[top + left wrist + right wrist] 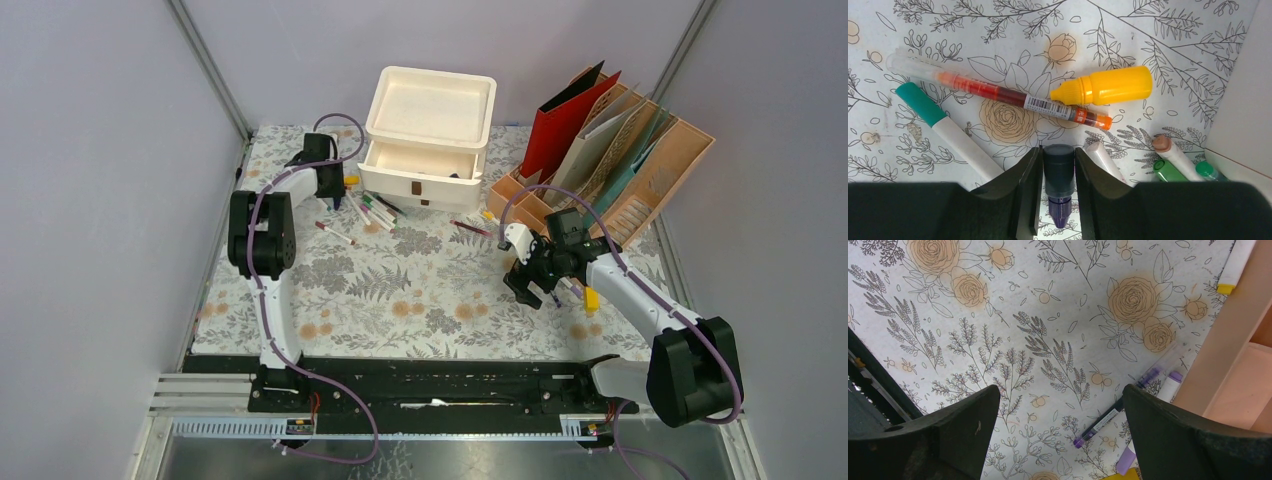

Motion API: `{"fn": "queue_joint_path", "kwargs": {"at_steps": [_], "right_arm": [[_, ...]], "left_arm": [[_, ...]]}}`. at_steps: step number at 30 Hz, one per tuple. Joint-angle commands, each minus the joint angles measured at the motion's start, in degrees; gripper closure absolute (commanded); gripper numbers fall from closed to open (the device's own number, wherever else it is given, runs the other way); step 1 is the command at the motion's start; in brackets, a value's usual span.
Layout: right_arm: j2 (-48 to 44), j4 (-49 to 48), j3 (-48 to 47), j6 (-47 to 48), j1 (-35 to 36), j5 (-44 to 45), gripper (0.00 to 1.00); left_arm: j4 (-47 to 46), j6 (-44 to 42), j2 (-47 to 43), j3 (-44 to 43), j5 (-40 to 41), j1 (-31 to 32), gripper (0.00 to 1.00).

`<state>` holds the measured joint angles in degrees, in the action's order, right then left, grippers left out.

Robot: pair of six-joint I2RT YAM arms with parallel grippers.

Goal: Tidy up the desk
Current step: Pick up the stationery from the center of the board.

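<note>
desk | rectangular, flat | pale cloth, grey-green ferns, orange flowers

Two white-and-black jointed arms bolted to a black base rail
White tubular links on the left arm and right arm, bulky black joint housings at shoulder and elbow, thin purple cables looping from wrist down to base; matte black wedge-shaped fingers on the left gripper, the same dark angular plastic on the right gripper

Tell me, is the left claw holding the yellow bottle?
No, the left claw pinches a dark blue bottle, while the yellow bottle lies free on the desk.
</note>
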<state>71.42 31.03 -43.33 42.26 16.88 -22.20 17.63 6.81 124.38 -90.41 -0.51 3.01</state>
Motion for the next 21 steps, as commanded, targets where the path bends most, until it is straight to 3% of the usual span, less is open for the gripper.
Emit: {"fn": "queue_joint_path", "kwargs": {"at_steps": [1,11,17,21], "right_arm": [[0.14,0.71,-1.88,0.85,0.52,-1.68,0.0],[-0.31,0.7,-1.91,0.89,0.58,-1.7,0.0],[-0.62,0.72,-1.86,0.81,0.56,-1.82,0.0],[-0.8,0.71,-1.88,0.74,0.49,-2.08,0.0]], "left_arm": [[1.59,-1.41,1.28,-1.82,2.09,0.41,0.67],[1.46,-0.21,-2.13,2.18,0.89,0.81,0.91],[-6.2,2.37,-12.66,13.91,0.78,1.21,1.0],[-11.96,4.97,-20.78,21.53,-1.31,1.21,1.0]]}}
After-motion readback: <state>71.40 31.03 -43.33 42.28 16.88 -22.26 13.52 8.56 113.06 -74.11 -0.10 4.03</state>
